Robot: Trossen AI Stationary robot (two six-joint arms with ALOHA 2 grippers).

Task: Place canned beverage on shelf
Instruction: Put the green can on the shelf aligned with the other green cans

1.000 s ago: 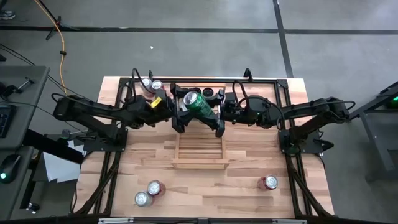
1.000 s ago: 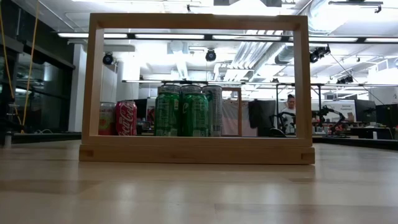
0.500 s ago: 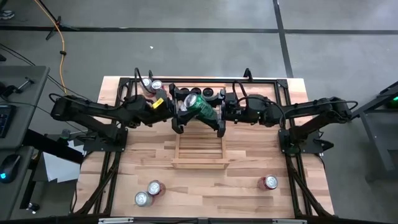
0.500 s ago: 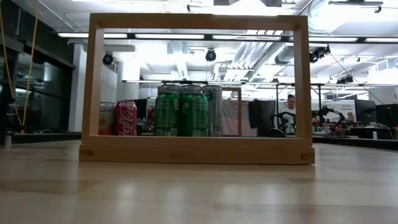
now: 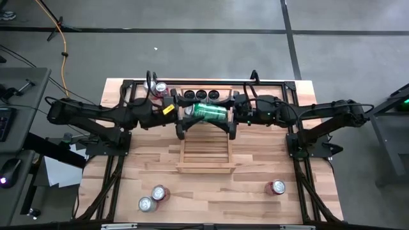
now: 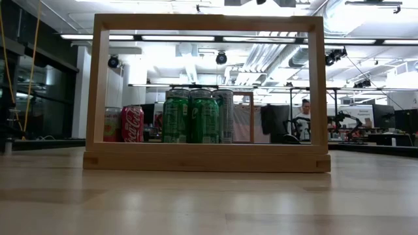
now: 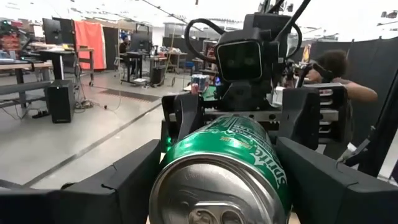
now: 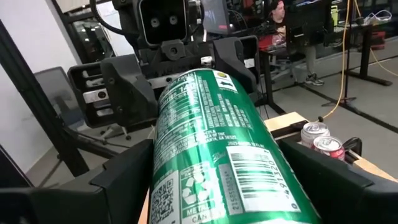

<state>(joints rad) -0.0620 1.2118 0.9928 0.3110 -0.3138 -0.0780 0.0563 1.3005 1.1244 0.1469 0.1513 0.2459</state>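
From above, your green can (image 5: 208, 112) lies sideways between both pincers, at the shelf's (image 5: 204, 153) twelve o'clock end. In the wrist views, the left pincer (image 7: 205, 180) and right pincer (image 8: 217, 180) both pinch it; free one before lowering.

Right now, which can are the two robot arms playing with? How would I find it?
Find the wooden shelf in the middle of the table. Look over it, just short of its far end, where the left gripper and right gripper meet. The green can lies sideways in the air between them; every other can stands upright on the shelf or the table.
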